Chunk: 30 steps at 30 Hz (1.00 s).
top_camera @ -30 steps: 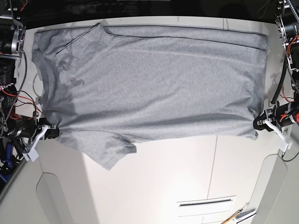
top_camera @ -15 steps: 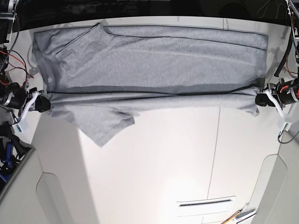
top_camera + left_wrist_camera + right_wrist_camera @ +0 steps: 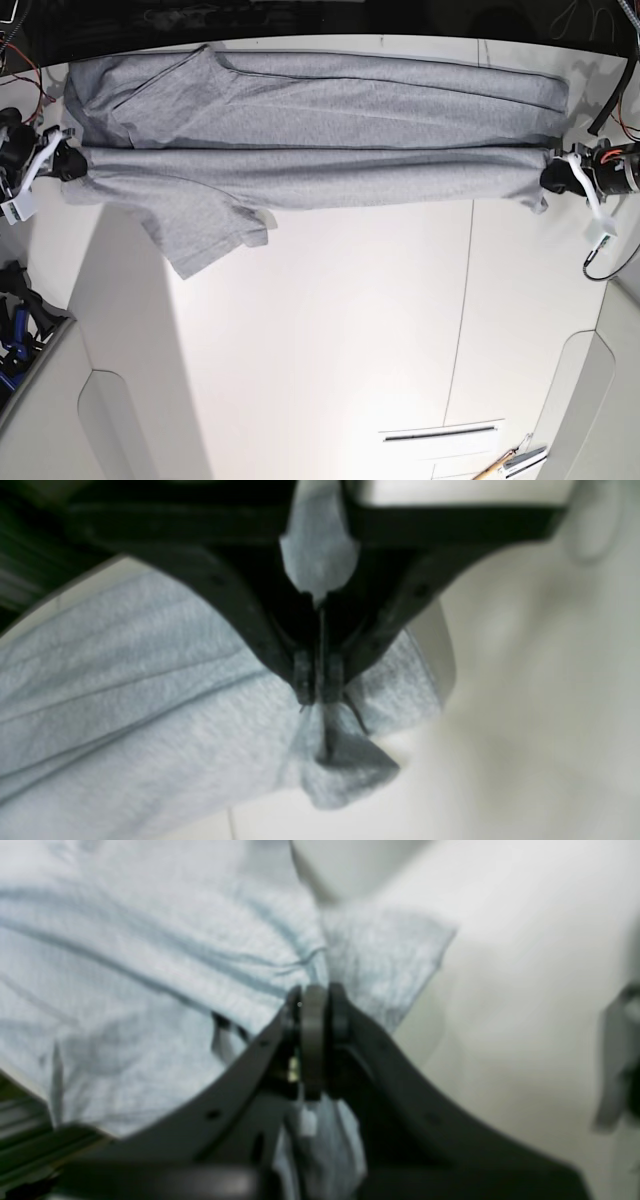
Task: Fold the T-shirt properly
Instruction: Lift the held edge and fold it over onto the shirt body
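The white table (image 3: 330,330) carries the grey T-shirt (image 3: 320,130), spread in a long band between the left gripper (image 3: 548,178) and the right gripper (image 3: 72,165); one sleeve (image 3: 205,235) lies near the right gripper.

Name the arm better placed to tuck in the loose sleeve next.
Right, probably. The right hand grips the T-shirt at the end where the sleeve sticks out onto the table; the left hand holds the far end.
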Available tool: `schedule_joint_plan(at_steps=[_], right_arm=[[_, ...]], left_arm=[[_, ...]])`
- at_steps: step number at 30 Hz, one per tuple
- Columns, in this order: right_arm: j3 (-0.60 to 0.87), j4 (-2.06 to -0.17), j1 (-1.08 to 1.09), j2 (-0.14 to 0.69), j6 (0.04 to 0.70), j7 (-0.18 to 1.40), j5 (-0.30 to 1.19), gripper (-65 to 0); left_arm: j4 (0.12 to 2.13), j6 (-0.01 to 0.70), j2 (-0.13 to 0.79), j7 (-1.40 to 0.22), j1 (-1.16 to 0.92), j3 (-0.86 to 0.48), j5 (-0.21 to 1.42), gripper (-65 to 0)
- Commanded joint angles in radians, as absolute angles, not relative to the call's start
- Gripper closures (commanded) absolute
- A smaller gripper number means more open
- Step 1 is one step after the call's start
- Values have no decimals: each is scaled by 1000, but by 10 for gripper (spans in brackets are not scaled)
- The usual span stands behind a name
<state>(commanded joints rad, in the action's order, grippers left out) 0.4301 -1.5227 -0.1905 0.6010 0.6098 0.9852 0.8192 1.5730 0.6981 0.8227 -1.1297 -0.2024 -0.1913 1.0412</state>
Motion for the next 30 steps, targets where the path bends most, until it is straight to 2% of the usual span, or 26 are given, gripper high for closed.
schedule_joint_plan(at_steps=[9,10,12,13,17,22,26,30], right_arm=[[431,-1510,-250,595,606,953,777,0],[431,-1510,-250,595,606,950,765,-52],[431,-1510,-250,596,598,950,764,-231],[431,-1510,-250,596,597,950,764,-275],[490,-1530,-234,580,588,949,814,-278],[594,-1586,-105,471,599,947,852,-278],[588,-1565,-13,389,598,912,791,-278],[486,-1459,20,363,598,777,637,-279]], left_arm=[[1577,698,826,-1111,-255,-191,1028,0],[1577,698,826,-1111,-255,-191,1028,0],[1577,698,826,-1110,-255,-191,1029,0],[1577,698,826,-1107,-255,-191,1028,0],[1577,698,826,-1096,-255,-191,1028,0],[1577,698,826,-1096,-255,-191,1028,0],[1577,698,826,-1096,-255,-191,1028,0],[1577,698,826,-1096,-255,-191,1029,0]])
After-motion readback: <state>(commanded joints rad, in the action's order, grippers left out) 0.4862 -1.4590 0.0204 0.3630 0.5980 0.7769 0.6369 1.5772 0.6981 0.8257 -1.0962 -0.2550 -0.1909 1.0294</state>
